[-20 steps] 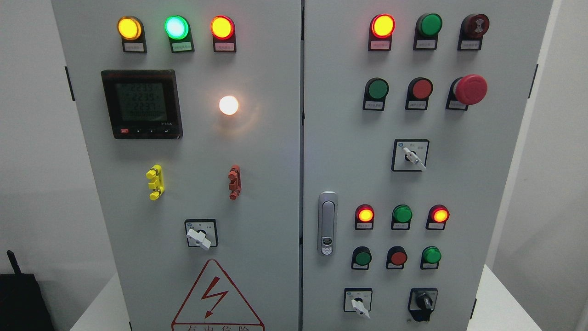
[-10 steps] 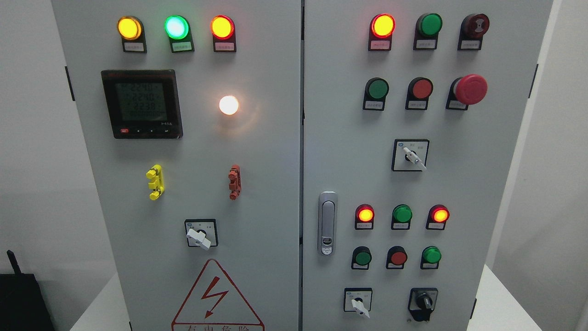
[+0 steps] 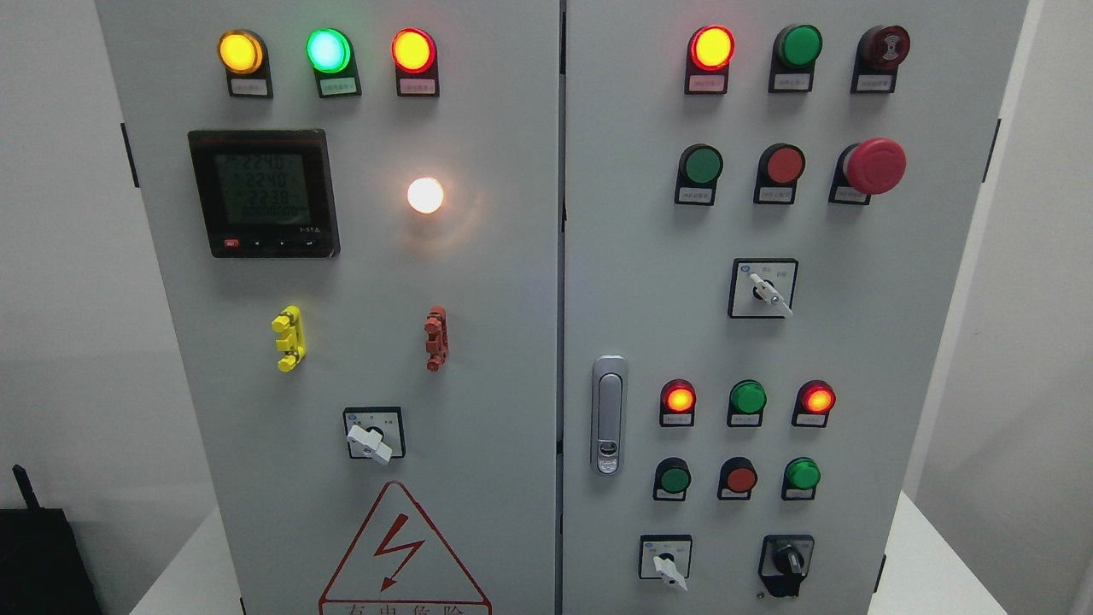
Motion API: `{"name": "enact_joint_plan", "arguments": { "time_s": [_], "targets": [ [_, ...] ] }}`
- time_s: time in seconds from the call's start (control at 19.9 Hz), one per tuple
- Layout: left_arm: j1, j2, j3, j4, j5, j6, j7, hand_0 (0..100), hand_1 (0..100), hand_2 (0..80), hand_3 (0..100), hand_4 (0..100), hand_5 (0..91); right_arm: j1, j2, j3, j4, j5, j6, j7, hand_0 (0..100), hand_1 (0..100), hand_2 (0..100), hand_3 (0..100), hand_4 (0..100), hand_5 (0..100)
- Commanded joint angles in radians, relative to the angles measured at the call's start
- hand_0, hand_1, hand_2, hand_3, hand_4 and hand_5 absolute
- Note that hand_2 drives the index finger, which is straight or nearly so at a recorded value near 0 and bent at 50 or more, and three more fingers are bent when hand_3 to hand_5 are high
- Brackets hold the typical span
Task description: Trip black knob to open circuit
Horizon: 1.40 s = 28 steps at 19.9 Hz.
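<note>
The black knob (image 3: 789, 560) is a rotary switch on a black plate at the lower right of the grey control cabinet (image 3: 512, 282), pointing roughly straight down. Left of it sits a white-handled selector switch (image 3: 667, 567). Neither of my hands nor either arm shows anywhere in the head view.
On the right door are red and green lamps and buttons, a red mushroom stop button (image 3: 873, 166), a white selector (image 3: 765, 290) and a silver door latch (image 3: 608, 416). The left door carries a digital meter (image 3: 263, 194), a lit white lamp (image 3: 424, 196) and another selector (image 3: 371, 439).
Only the meter's digits have changed. No arm has come into view.
</note>
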<state>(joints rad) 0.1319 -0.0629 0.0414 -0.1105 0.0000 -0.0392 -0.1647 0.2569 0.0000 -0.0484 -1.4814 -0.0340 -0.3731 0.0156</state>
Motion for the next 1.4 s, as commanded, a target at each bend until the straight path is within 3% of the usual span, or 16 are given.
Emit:
{"name": "enact_joint_plan", "arguments": {
  "time_s": [0.0, 0.25, 0.35, 0.7, 1.35],
  "targets": [
    [0.0, 0.0, 0.0, 0.0, -0.023, 0.001, 0.001, 12, 39, 0.0, 0, 0, 0.0, -0.041, 0.023, 0.004, -0.112, -0.003, 0.029, -0.005, 0, 0, 0, 100, 100, 100],
    [0.0, 0.0, 0.0, 0.0, -0.023, 0.001, 0.001, 12, 39, 0.0, 0, 0, 0.0, -0.076, 0.022, 0.004, -0.138, -0.003, 0.042, -0.003, 0, 0, 0, 100, 100, 100],
    [0.0, 0.0, 0.0, 0.0, -0.023, 0.001, 0.001, 12, 39, 0.0, 0, 0, 0.0, -0.088, 0.02, 0.005, -0.163, -0.003, 0.081, -0.002, 0, 0, 0, 100, 100, 100],
    [0.0, 0.0, 0.0, 0.0, -0.023, -0.001, 0.001, 12, 39, 0.0, 0, 0, 0.0, -0.157, 0.02, 0.005, -0.171, -0.032, 0.123, -0.002, 0, 0, 0, 100, 100, 100],
    [0.0, 0.0, 0.0, 0.0, -0.023, -0.001, 0.001, 12, 39, 0.0, 0, 0, 0.0, -0.188, 0.015, 0.005, -0.246, -0.032, 0.163, -0.002, 0, 0, 0, 100, 100, 100]
  ]
}}
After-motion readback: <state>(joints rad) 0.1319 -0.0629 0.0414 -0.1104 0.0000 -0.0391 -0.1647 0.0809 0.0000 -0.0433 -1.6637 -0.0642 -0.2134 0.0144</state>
